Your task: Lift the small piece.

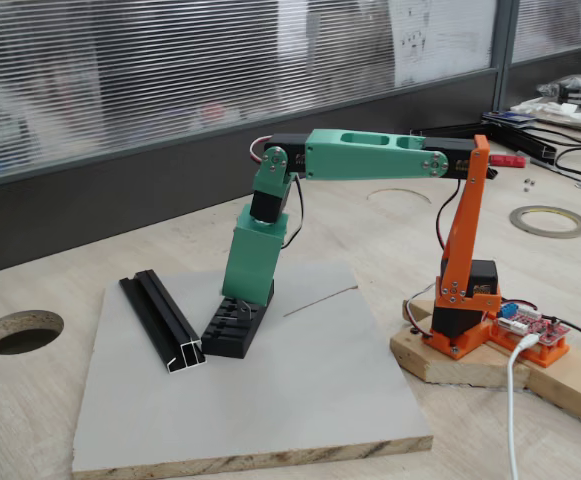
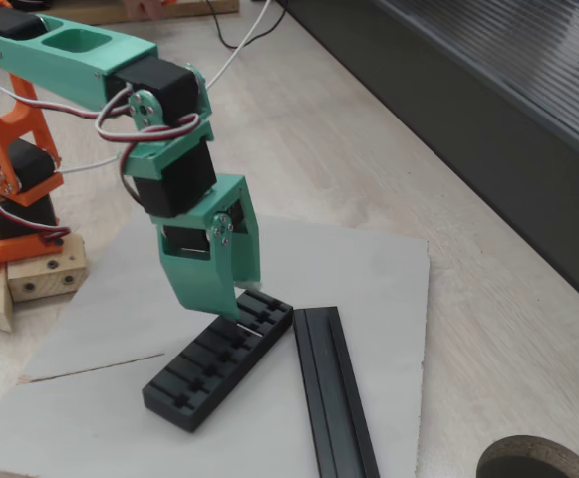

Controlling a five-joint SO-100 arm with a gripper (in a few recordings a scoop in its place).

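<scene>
Green gripper point(image 2: 231, 299), black ridged block point(image 2: 219, 360), black rail point(image 2: 337, 398), grey board point(image 1: 300, 400), orange base point(image 1: 465, 300).

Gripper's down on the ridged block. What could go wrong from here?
1. The gripper is pressed low over the end of the black ridged block; closing or lifting could drag or tip the loose block.
2. The small piece isn't clearly visible under the fingers, so the grasp may miss it or knock it into a slot.
3. The black channel rail lies right beside the block; a shove could push them together.

Small piece hidden; jaws' tips obscured.
</scene>
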